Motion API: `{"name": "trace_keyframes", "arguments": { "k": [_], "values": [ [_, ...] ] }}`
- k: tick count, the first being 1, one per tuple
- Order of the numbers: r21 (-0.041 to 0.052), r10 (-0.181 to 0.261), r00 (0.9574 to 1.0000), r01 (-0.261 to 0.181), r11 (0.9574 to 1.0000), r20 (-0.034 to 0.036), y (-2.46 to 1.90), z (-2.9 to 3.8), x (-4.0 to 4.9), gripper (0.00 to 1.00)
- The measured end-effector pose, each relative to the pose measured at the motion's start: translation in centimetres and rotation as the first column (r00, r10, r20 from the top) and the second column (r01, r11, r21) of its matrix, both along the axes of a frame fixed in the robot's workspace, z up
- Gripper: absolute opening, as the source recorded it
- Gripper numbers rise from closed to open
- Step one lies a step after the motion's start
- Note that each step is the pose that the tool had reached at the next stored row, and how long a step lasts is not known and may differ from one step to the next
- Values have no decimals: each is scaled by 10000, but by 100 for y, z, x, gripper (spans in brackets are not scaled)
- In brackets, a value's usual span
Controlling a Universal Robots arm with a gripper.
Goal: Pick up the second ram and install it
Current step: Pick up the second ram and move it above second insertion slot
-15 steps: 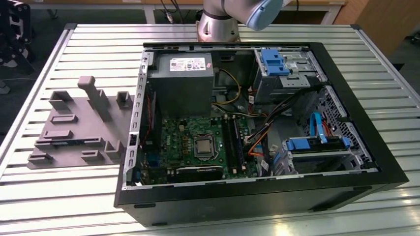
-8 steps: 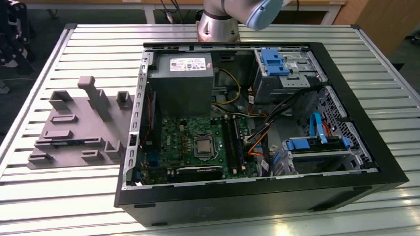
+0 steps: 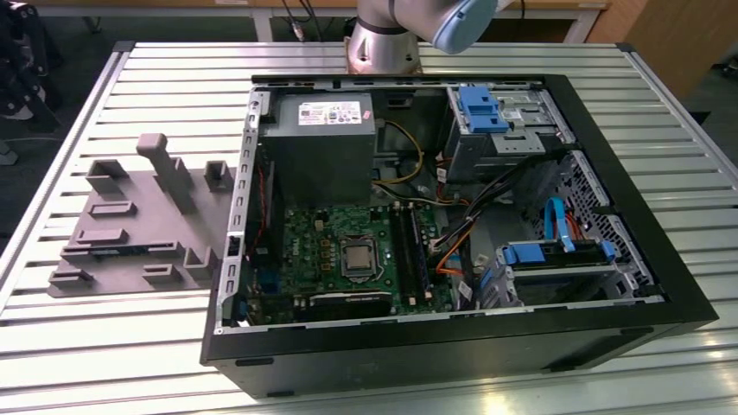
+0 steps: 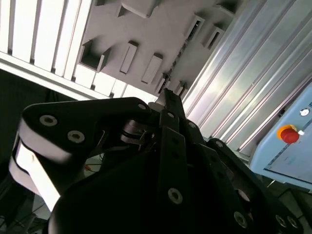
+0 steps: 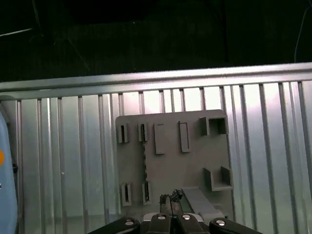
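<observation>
The gripper (image 5: pixel 170 199) has its fingers pressed together over the nearest edge of the grey holder (image 5: pixel 195 156); just past the tips, off to one side, the second ram (image 5: pixel 145 163) stands on edge in its slots; slatted table (image 5: pixel 58 146) lies beyond

Open for inspection: a black computer case (image 3: pixel 461 350) lies on its side on a slatted metal table (image 3: pixel 104 346), its interior exposed to the exterior view. A grey power supply (image 3: pixel 317 147) sits at the far end, next to a green motherboard (image 3: pixel 306 246) with its processor socket (image 3: pixel 359 257). One bright blue drive bracket (image 3: pixel 479 108) caps the far bay and a second blue bracket (image 3: pixel 554 252) the nearer one, with orange cables (image 3: pixel 452 249) running between board and bays. Just beside the case, on the exterior view's left, rests a grey fixture plate (image 3: pixel 138 229) of posts and slots, also seen in both wrist views (image 5: pixel 190 165) (image 4: pixel 161 29). A pale blue box (image 4: pixel 292 161) carries a red button (image 4: pixel 289 134) in the second wrist view.
</observation>
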State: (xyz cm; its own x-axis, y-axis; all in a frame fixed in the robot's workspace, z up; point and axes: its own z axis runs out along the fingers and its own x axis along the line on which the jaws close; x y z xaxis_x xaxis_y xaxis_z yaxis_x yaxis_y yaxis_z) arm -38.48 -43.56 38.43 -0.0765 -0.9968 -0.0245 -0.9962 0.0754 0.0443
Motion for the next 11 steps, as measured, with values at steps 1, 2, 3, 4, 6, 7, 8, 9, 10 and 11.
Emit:
{"name": "trace_keyframes", "arguments": {
  "k": [1,2,3,4,6,7,8,9,10,11],
  "values": [
    [0,169,9999,-169,9999,-1,0,-1,0,11],
    [-1,304,9995,-304,9995,-2,0,-2,0,11],
    [-1,387,9993,-387,9993,-2,0,-2,0,11],
    [-1,410,9992,-410,9992,-1,0,-2,0,11],
    [-1,421,9991,-421,9991,-1,0,-3,0,11],
    [0,427,9991,-427,9991,0,0,-3,0,11],
    [-1,434,9991,-434,9991,-1,0,-2,0,11],
    [-1,440,9990,-440,9990,-1,0,-2,0,11],
    [-1,446,9990,-446,9990,-1,0,-2,0,11],
    [-1,452,9990,-452,9990,0,0,-2,0,11]
  ]
}}
